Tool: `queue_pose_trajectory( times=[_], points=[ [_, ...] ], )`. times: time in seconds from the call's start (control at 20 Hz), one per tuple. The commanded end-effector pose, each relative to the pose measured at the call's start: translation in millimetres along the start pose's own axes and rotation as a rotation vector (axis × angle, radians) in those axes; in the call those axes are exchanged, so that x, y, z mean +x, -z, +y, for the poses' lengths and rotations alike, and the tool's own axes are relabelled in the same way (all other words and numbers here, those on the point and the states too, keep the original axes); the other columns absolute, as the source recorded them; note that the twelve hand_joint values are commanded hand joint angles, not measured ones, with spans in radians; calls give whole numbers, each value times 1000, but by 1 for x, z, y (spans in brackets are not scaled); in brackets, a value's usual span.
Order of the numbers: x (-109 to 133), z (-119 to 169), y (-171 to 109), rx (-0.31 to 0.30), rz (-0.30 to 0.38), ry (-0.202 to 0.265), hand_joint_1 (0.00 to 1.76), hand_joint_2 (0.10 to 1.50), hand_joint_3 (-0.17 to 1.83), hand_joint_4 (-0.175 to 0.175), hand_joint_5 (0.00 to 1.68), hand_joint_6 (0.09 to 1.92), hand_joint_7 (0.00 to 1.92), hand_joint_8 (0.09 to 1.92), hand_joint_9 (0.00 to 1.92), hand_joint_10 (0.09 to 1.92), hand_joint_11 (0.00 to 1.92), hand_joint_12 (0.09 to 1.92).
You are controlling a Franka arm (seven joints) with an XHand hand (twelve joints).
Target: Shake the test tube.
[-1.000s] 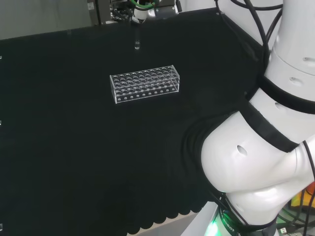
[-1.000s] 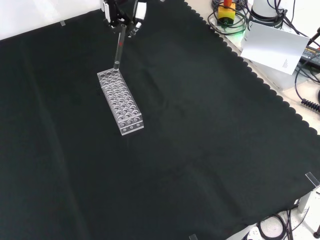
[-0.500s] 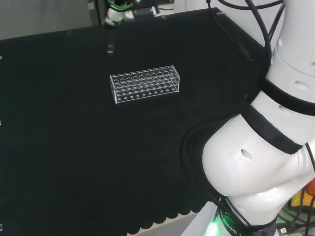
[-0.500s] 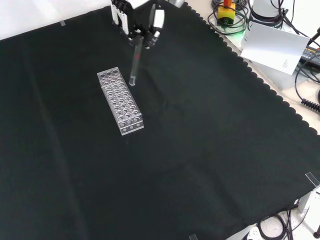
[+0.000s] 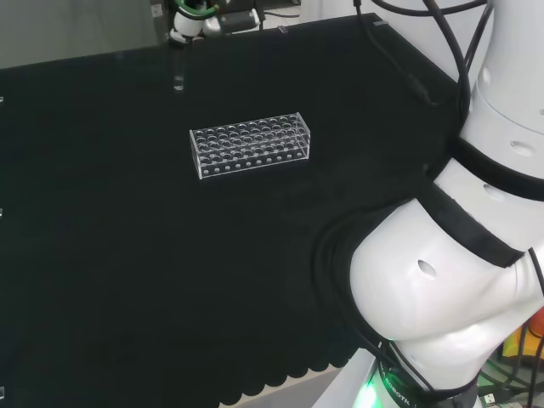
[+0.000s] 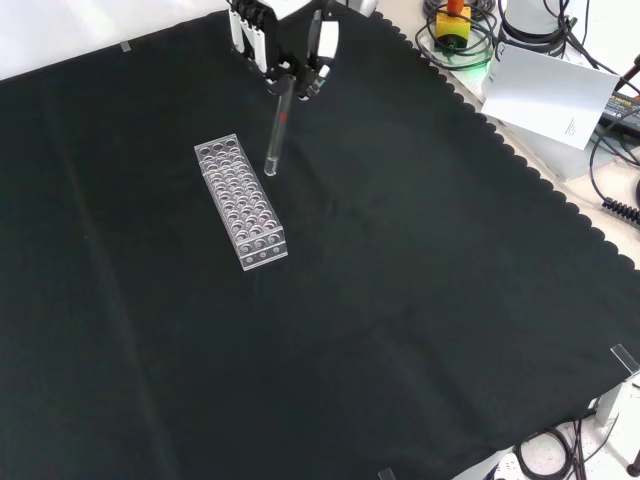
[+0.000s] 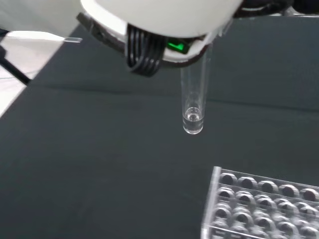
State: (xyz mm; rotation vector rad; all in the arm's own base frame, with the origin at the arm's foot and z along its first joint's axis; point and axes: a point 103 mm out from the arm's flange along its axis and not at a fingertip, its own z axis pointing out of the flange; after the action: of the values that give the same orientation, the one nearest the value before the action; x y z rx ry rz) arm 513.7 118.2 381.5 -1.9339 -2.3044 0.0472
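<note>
The robot hand point(image 6: 290, 45) pinches the top of the test tube point(image 6: 277, 128) between curled fingers, holding it nearly upright in the air, just beside the clear rack point(image 6: 240, 202) on the table point(image 6: 420, 300).

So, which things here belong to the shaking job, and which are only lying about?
Belonging to the job:
- test tube
- robot hand holding it

Only lying about:
- clear rack
- white card
- cables
</note>
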Motion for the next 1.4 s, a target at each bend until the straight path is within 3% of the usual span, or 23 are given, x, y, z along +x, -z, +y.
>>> queue_pose_trajectory(
  times=[0.05, 0.4, 0.75, 1.05, 1.4],
  points=[
    [-57, -9, -6, 19, -62, -127, 1235, 621, 632, -175, 1441, 334, 1813, 381, 1740, 304, 1354, 750],
    [-138, -28, -9, 58, -144, -320, 1235, 620, 633, -175, 1442, 333, 1814, 381, 1741, 303, 1353, 750],
    [-183, -40, 1, 60, -189, -431, 1235, 618, 635, -175, 1443, 332, 1814, 381, 1742, 302, 1354, 751],
    [-179, -38, 2, 56, -175, -417, 1235, 618, 636, -175, 1443, 331, 1815, 381, 1743, 302, 1353, 751],
    [-125, -18, -9, 59, -112, -311, 1235, 617, 637, -175, 1444, 331, 1816, 381, 1744, 301, 1353, 752]
  ],
)
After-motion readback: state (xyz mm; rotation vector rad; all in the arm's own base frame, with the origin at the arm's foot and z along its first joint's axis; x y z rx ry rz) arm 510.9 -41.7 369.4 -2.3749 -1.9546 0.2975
